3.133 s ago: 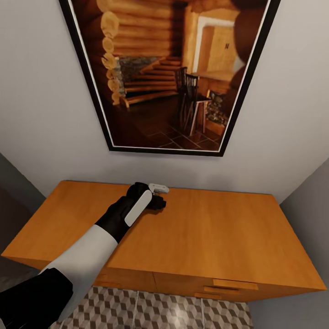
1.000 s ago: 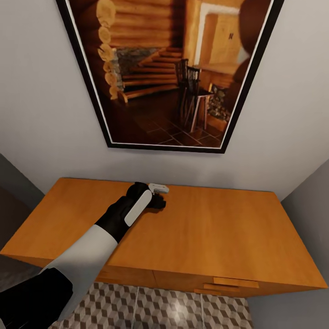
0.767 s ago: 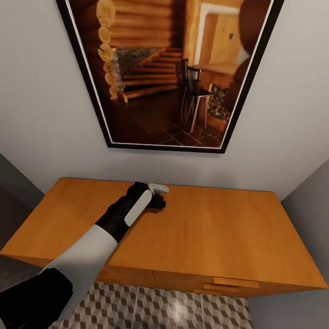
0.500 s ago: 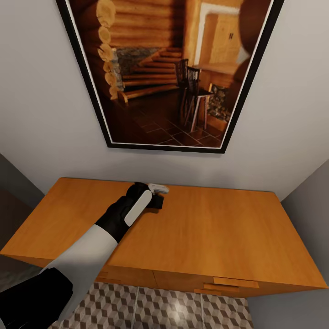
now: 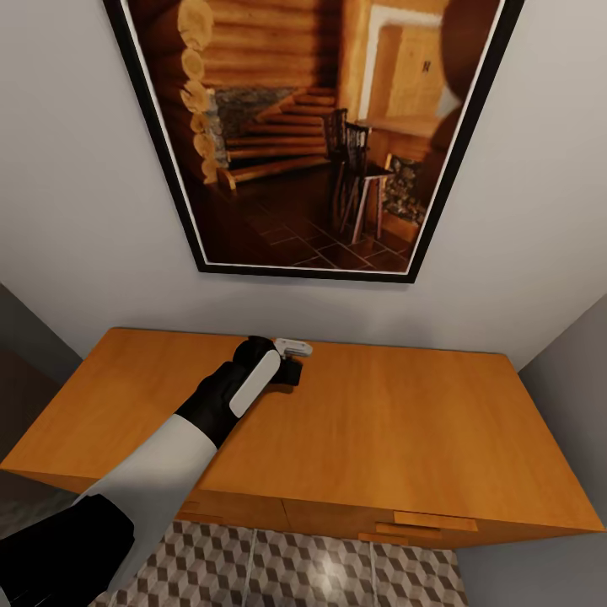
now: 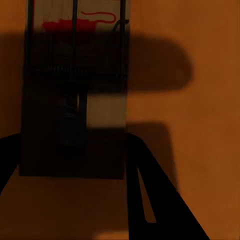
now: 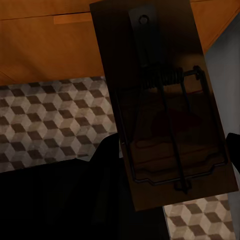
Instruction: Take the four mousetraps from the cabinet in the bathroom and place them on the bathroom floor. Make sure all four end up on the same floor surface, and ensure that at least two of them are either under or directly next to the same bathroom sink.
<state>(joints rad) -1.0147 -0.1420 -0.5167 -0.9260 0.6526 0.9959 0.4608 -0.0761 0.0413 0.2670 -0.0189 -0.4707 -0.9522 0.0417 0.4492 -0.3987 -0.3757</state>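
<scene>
My left arm reaches over the flat top of the orange-brown cabinet (image 5: 405,438), and my left gripper (image 5: 291,369) is down on the top near the back wall. In the left wrist view a mousetrap (image 6: 102,107) lies flat on the wood, a red mouse print at its far end. The left gripper (image 6: 74,137) has one dark finger against each long edge of the board. In the right wrist view my right gripper (image 7: 167,150) is shut on another mousetrap (image 7: 165,100), held in the air before the cabinet front (image 7: 45,45) and above the cube-patterned bathroom floor (image 7: 50,115).
A large black-framed picture (image 5: 312,135) hangs on the wall above the cabinet. A grey wall (image 5: 565,379) closes in at the cabinet's right end. Small wooden handles (image 5: 434,523) sit on the cabinet front, with tiled floor (image 5: 320,573) below.
The left gripper's fingers have drawn in slightly on the cabinet top. The head camera tilted a little earlier on; the arm has otherwise stayed in place.
</scene>
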